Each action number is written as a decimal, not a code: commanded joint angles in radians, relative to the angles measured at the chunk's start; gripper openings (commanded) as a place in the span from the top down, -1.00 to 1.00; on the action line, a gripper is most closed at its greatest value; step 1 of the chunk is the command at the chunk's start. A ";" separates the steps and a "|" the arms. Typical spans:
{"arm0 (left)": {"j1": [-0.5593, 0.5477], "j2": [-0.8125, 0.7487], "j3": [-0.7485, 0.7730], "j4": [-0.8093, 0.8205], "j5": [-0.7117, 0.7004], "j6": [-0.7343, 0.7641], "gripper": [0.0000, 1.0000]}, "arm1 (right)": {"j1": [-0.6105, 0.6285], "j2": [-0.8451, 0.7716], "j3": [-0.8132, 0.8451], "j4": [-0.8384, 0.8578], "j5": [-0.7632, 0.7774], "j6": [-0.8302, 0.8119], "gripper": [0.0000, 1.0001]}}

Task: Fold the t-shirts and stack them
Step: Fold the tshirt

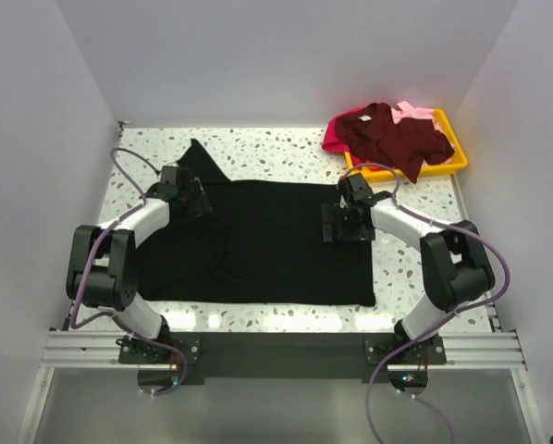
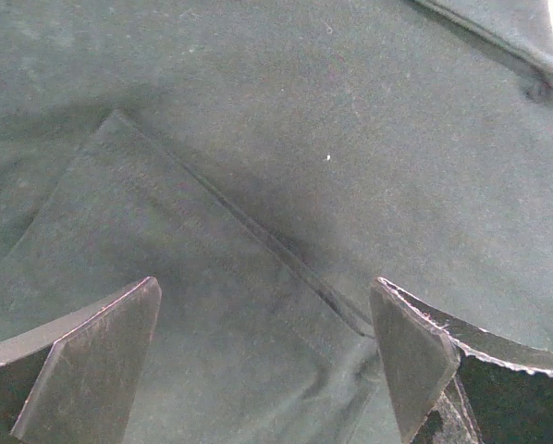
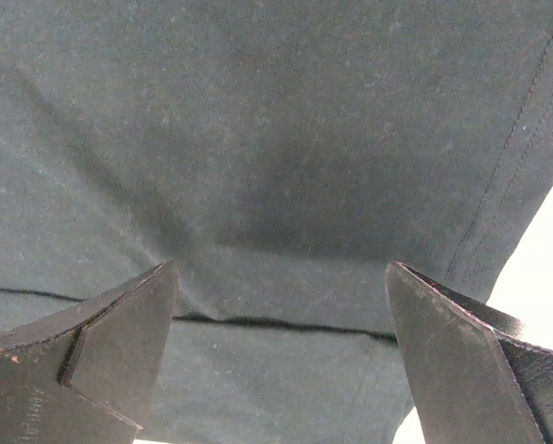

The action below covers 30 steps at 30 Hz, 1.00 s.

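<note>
A large black t-shirt [image 1: 276, 245] lies spread on the table, with a sleeve pointing to the far left. My left gripper [image 1: 195, 198] hovers over its upper left part, open, and only flat black cloth with a folded hem edge [image 2: 258, 231] shows between its fingers [image 2: 265, 289]. Over the shirt's upper right part my right gripper [image 1: 341, 224] is open too; a fold line [image 3: 286, 326] in the cloth runs between its fingers [image 3: 281, 273], which hold nothing. A dark maroon t-shirt [image 1: 392, 134], a magenta one [image 1: 334, 141] and a pale pink one [image 1: 413, 113] lie heaped together.
The heap sits in a yellow plastic tray [image 1: 448, 165] at the far right corner of the speckled table [image 1: 258, 146]. White walls close in the left, back and right sides. The table's near edge runs just past the black shirt's hem.
</note>
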 commanded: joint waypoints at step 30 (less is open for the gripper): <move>0.007 0.126 0.393 -0.063 -0.010 0.046 -1.00 | -0.009 -0.174 0.023 -0.016 0.045 -0.001 -0.97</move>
